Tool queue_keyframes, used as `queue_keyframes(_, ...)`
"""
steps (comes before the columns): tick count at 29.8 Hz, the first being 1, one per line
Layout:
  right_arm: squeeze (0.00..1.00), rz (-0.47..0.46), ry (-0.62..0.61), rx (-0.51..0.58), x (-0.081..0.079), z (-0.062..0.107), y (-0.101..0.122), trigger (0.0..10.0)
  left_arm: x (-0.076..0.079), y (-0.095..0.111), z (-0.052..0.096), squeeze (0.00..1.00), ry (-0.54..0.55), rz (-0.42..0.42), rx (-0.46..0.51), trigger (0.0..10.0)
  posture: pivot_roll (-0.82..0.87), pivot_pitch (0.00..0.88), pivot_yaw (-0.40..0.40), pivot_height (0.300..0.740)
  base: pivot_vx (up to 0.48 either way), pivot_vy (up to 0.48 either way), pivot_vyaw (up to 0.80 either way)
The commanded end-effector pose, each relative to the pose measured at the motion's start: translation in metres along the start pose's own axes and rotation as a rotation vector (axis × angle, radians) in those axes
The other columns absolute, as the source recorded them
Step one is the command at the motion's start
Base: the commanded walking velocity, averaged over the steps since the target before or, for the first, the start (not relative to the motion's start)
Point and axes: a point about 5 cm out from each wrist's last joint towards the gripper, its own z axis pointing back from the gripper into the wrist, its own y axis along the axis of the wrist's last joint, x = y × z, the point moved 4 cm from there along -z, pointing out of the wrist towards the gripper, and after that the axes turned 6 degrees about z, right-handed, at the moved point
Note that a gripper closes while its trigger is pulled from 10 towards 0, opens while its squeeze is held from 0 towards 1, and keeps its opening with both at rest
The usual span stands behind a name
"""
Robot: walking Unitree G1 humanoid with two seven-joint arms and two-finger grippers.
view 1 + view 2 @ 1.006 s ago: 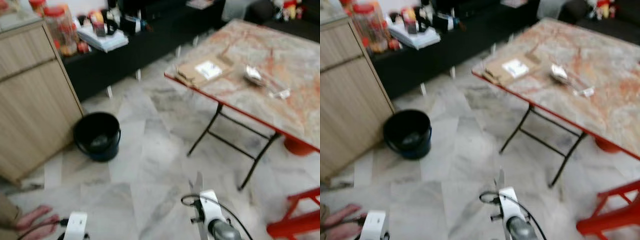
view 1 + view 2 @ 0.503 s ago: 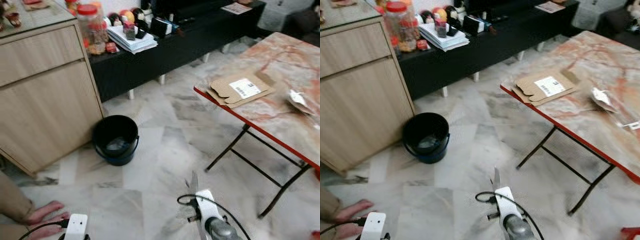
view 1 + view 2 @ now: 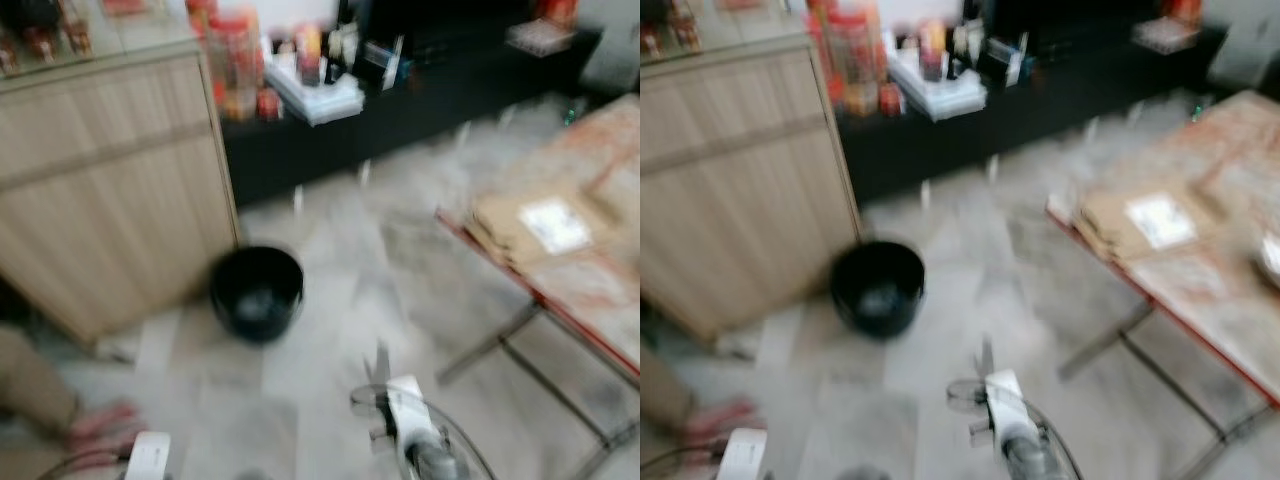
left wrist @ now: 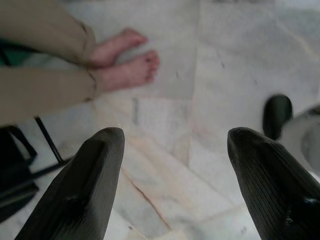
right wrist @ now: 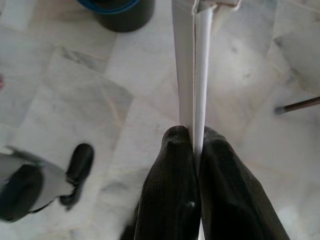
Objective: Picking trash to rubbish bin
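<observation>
A: What is the right end effector [image 5: 196, 145] doing?

B: Its two black fingers are pinched tight on a flat white sheet of trash [image 5: 192, 65], which sticks straight out past the fingertips toward the black rubbish bin [image 5: 117, 11]. In the head views the same sheet stands on edge above the arm, at about six o'clock in the picture.

A: And the left end effector [image 4: 172, 145]?

B: Its fingers are spread wide with nothing between them, over the marble floor [image 4: 235, 60]. A person's bare feet [image 4: 125, 62] and tan trouser legs lie beyond it.

A: Where is the bin in the head views?

B: The bin [image 3: 256, 293] sits on the floor at roughly nine o'clock from centre, just beside the wooden cabinet [image 3: 110, 190]. The bench [image 3: 590, 280] with the cardboard envelope [image 3: 535, 225] on it is at three o'clock.

A: Any change from half a second ago?

B: The whole picture has slid and gone blurry, so the camera has moved. The bin now sits lower and nearer the middle, and less of the bench shows. The right end effector keeps the same hold on the sheet.
</observation>
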Motion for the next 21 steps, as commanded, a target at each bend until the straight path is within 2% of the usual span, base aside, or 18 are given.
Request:
queue_keyframes(1,0.0,0.001,0.0,-0.05,0.002,0.0036,-0.0175,10.0,0.0103,-0.003,0.0013,0.0,-0.024,0.009,-0.01,10.0,0.15,0.152,-0.039,0.74,0.379,0.0,0.8)
queue_keyframes(3,0.0,-0.017,-0.004,-0.053,0.0019,0.0038,-0.0186,10.0,0.0096,-0.0028,0.0012,0.0,-0.022,0.009,-0.009,10.0,0.16,0.152,-0.039,0.74,0.379,0.0,0.8)
queue_keyframes(21,0.0,-0.004,0.001,-0.053,0.0017,0.0034,-0.0173,10.0,0.0074,-0.0018,0.0008,0.0,-0.018,0.009,-0.006,10.0,0.16,0.137,-0.038,0.74,0.376,0.0,0.0)
